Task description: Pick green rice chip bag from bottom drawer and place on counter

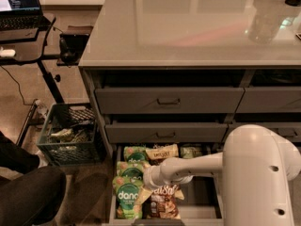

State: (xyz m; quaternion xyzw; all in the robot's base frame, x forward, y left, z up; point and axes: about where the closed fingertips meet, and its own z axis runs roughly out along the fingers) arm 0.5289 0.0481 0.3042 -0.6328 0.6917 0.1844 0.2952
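Several green rice chip bags [127, 197] lie along the left side of the open bottom drawer [203, 199]; none is on the counter [188, 27]. The reach is in hand, I judge. The gripper [148, 177] hangs low among them, just beside the front bag. Whether the jaws are open or holding anything, I cannot tell. The next move calls for a firm pinch, then a lift.

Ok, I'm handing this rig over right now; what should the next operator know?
The tool is low in the open bottom drawer, by the frontmost green rice chip bag.
Two more green bags lie behind it, at the drawer's left.
No bag on the counter.
Done: drawer open, tool at the bags.
Left: grasp a green bag, lift it, set it on the counter.
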